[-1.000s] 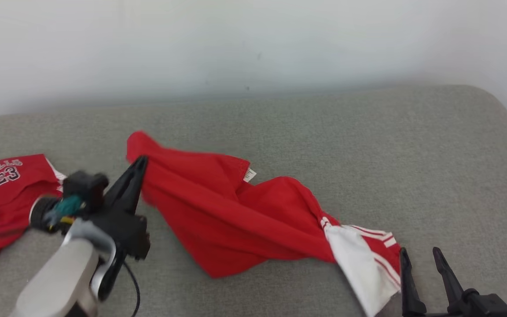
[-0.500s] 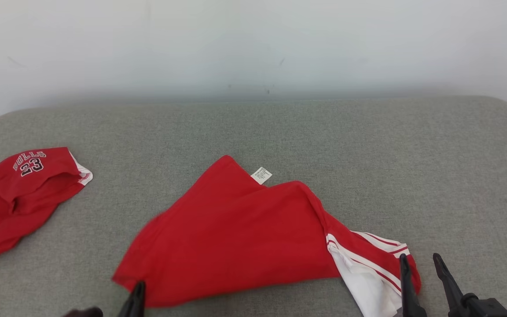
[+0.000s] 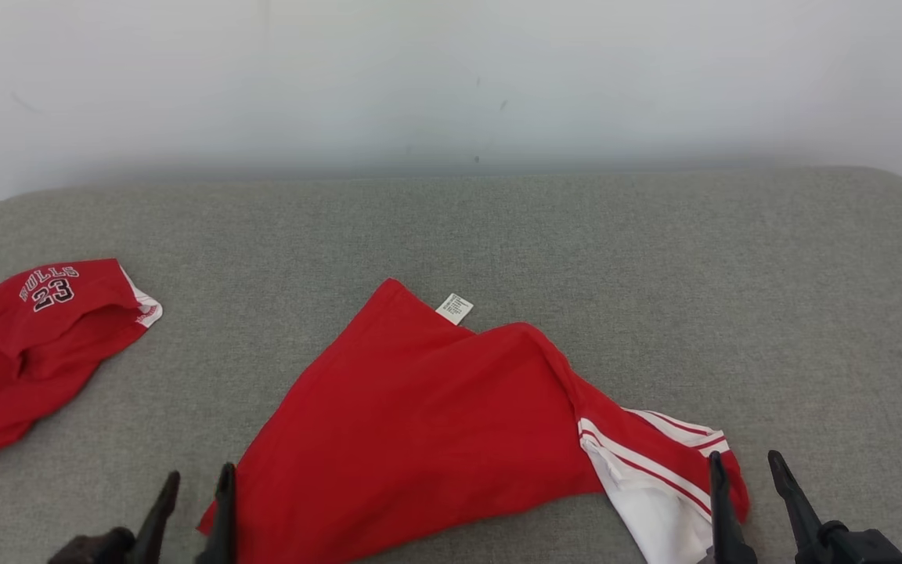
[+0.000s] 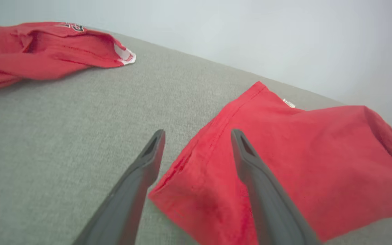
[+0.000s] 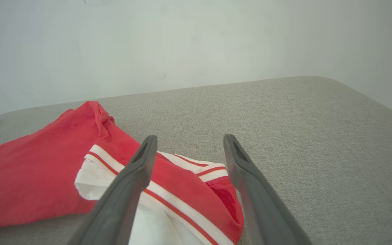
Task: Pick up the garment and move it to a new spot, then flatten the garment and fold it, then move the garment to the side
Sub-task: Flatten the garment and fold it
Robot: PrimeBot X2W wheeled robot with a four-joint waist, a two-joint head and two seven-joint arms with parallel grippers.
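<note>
Garment is lying rumpled on grey cushion, centre-front. Left gripper is hovering unclenched, jaws straddling its left hem; right gripper is hovering likewise, spread wide over striped end.

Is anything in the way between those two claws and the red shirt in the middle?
Nothing visible. The open left gripper and open right gripper sit at the red shirt's near corners on the grey cushion. The other red jersey lies apart, far left.
</note>
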